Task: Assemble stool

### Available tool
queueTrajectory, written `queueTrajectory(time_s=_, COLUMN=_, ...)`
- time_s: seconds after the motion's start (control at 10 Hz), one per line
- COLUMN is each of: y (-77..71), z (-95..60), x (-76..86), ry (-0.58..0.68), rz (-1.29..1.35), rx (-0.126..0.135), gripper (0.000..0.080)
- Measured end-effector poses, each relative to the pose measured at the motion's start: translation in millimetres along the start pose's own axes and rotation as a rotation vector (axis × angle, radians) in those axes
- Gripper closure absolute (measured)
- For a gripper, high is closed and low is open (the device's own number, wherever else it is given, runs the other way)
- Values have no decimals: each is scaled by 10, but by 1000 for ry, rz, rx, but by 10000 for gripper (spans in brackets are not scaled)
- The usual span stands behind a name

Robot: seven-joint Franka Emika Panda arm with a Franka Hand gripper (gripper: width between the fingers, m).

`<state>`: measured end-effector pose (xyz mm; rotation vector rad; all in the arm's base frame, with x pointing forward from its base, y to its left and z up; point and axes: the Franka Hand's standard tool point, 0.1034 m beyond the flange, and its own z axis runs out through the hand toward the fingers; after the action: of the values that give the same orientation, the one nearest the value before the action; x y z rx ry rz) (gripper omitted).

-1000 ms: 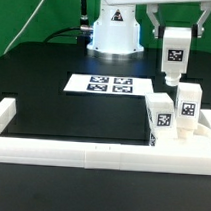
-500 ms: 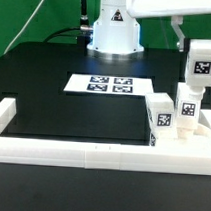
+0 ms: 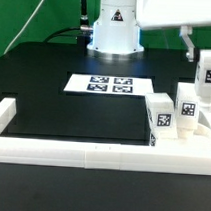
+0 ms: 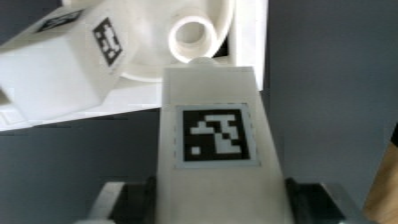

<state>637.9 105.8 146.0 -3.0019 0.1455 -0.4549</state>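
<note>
While the jaws are clamping the held leg (image 4: 217, 130) by its sides, you are looking at a stool mostly built. Just behind the border rail (image 3: 71, 152), at the exterior view's right, a second leg (image 3: 160, 118) and a third leg (image 3: 187, 103) are standing fixed in their sockets, with the held leg hanging above them. A round holed part (image 4: 196, 38), probably the seat, is showing beyond it. Two legs are sitting in sockets, so only the held leg's join is awaiting you. Farthest back, the marker board (image 3: 113, 85) is lying flat.

The leg (image 4: 217, 130) between the jaws looks like smooth white plastic with a soft shine. Its tag (image 4: 219, 134) is flat, dull black-and-white print. The table (image 3: 43, 112) under the jaws is dull black.
</note>
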Motion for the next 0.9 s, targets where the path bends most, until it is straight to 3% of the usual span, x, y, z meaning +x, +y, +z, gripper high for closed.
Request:
queueTrajectory(time_s=0.3, y=99, z=129, x=-28, ry=-19, rz=-57, rx=-9, gripper=461)
queueTrajectory(time_s=0.6, y=81, z=135, x=-37, ry=-20, rz=-60, rx=-8, gripper=461)
queueTrajectory(time_s=0.9, y=38, z=294, x=-61, ry=-33, rz=-142, rx=-16, gripper=461)
